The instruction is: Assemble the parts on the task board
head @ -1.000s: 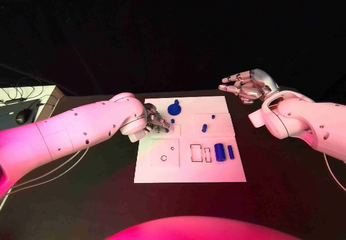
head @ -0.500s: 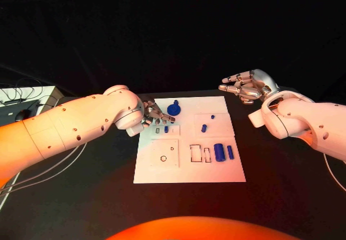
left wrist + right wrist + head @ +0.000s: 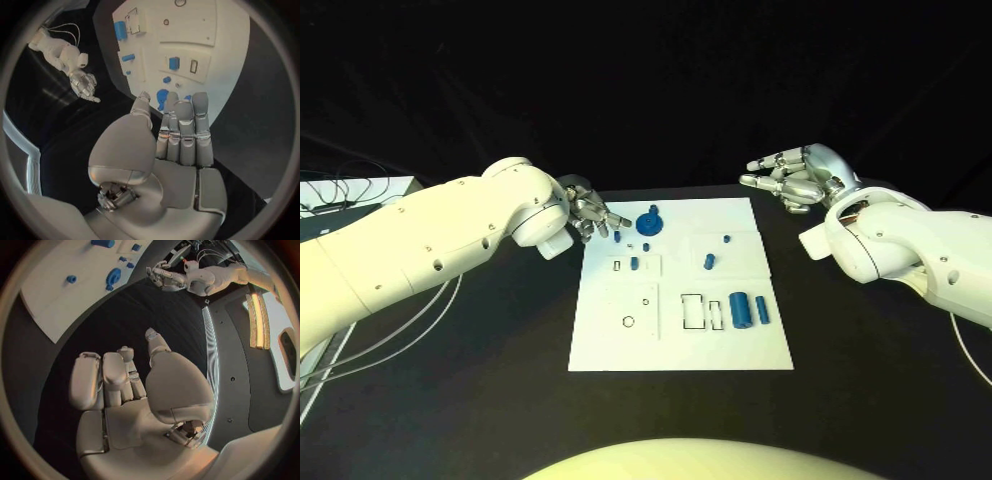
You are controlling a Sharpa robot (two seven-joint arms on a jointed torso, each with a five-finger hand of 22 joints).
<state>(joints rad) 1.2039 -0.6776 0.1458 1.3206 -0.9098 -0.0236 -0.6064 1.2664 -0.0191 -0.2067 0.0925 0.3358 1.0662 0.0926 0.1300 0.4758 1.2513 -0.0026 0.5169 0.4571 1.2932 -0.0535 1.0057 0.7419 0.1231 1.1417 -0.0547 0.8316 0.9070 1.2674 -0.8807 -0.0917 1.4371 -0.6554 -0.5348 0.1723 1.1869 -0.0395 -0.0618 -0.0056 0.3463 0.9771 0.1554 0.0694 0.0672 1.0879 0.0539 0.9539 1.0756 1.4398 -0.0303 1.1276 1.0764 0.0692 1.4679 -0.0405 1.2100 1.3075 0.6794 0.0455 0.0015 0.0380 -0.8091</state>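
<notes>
- Now left hand sits higher and further back than a second ago: it was low over the small slots at the board's left-middle, now it hovers at the far-left corner of the task board, just beside the blue knob part.
- Slot area it covered is uncovered again; small blue peg stands there next to an empty rectangular outline. Judgement: that placement looks finished and the hand is pulling off toward the next part.
- Left hand state: fingers straight and close together in left wrist view, nothing between them, thumb apart. Holds nothing.
- Right hand unchanged since earlier frames: off the board past its far-right corner, fingers loosely curled, nothing in it; right wrist view shows bare palm.
- Task board: white plate, middle of black table, flat, long side running away from robot.
- Parts on it: round knob far-left; short blue peg and tiny one near the middle; fat blue cylinder and thin blue bar lying loose near-right, beside empty black-outlined slots.
- Judgement: partway done, several slots open, loose pieces remain.
</notes>
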